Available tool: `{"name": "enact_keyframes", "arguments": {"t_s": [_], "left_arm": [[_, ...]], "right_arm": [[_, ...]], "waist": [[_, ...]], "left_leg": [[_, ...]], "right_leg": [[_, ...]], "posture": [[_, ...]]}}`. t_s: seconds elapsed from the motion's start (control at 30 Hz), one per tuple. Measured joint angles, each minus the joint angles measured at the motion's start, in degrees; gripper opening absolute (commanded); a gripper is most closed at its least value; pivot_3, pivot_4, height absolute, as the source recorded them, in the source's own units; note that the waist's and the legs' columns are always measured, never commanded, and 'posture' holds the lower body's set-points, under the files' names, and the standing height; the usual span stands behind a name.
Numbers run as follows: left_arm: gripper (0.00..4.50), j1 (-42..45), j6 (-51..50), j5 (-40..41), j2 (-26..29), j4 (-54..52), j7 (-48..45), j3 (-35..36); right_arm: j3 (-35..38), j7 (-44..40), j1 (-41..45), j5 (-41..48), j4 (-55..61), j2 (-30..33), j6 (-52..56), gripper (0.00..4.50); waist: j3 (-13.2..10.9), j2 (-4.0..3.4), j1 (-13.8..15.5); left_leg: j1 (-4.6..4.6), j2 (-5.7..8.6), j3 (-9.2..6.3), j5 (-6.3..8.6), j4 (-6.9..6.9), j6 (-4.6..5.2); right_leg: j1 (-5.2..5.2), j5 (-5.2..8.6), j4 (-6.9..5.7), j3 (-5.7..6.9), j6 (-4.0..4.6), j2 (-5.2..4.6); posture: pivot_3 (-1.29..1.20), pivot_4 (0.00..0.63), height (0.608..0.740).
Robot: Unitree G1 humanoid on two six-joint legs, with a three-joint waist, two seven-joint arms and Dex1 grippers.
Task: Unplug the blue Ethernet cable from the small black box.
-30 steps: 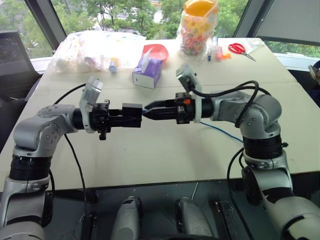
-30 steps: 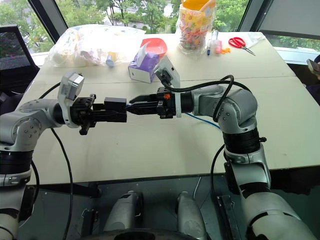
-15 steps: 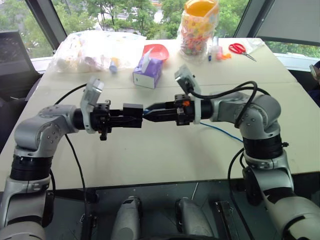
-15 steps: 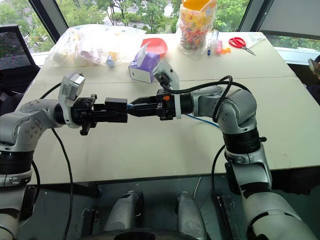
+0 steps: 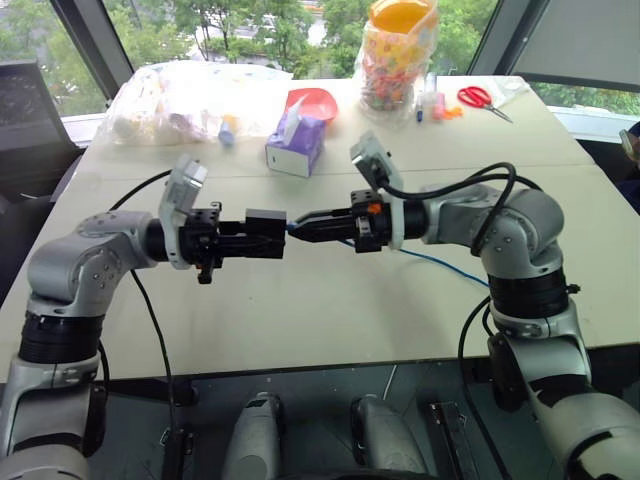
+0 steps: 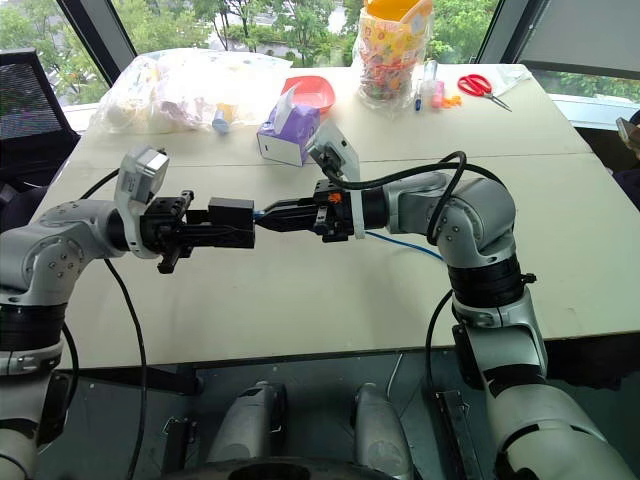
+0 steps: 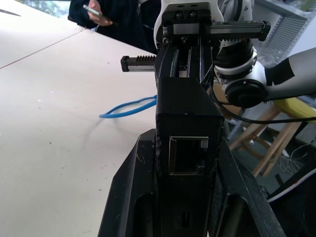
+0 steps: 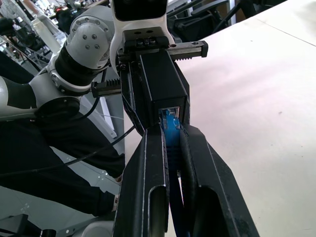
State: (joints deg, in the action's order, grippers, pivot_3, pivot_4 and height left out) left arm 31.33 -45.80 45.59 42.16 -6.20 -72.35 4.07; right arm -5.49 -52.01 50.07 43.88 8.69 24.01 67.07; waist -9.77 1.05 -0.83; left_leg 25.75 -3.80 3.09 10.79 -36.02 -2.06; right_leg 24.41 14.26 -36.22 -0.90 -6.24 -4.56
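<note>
My left gripper (image 5: pixel 262 238) clamps the small black box (image 5: pixel 266 224) above the table (image 5: pixel 330 310). My right gripper (image 8: pixel 170 143) pinches the blue Ethernet cable (image 8: pixel 170 126) at the box's port, its plug mostly hidden between my fingers.

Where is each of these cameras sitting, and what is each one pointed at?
Head pair: look down over both arms at the small black box above the table.
Left wrist: along the left tool gripping the box; right tool beyond.
Right wrist: along the right tool pinching the blue Ethernet cable.
All share the box.
</note>
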Motion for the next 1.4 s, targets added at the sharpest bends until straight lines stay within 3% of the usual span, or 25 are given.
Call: {"name": "enact_keyframes", "arguments": {"t_s": [0.67,1.07,1.4], "left_arm": [[0.55,-4.0,-0.9,2.9,1.6,-4.9,5.7,0.0],[0.55,-4.7,-2.4,5.4,1.6,-7.6,6.0,-0.4],[0.55,-4.6,-3.4,6.4,1.6,-7.9,6.4,-0.4]], "right_arm": [[-1.9,-2.5,-4.3,1.9,-2.8,2.2,-6.2,0.05],[-2.8,-3.6,-5.2,4.2,1.7,6.4,-5.8,0.05],[-3.1,-3.4,-4.3,4.6,1.2,6.4,-4.9,0.05]], "waist": [[0.0,-0.01,0.0],[0.0,0.00,0.0],[0.0,0.00,0.1]], "left_leg": [[0.03,0.00,0.00,0.00,0.01,0.00],[0.04,0.00,-0.01,0.00,0.01,0.00],[0.05,0.00,-0.01,0.00,0.00,0.00]], "right_leg": [[0.03,0.00,0.03,0.00,0.00,0.00],[0.03,0.00,0.05,0.00,0.01,-0.01],[0.03,0.01,0.07,0.00,0.01,-0.01]], "posture": [[0.00,0.150,0.735],[0.00,0.150,0.735],[0.00,0.150,0.735]]}}
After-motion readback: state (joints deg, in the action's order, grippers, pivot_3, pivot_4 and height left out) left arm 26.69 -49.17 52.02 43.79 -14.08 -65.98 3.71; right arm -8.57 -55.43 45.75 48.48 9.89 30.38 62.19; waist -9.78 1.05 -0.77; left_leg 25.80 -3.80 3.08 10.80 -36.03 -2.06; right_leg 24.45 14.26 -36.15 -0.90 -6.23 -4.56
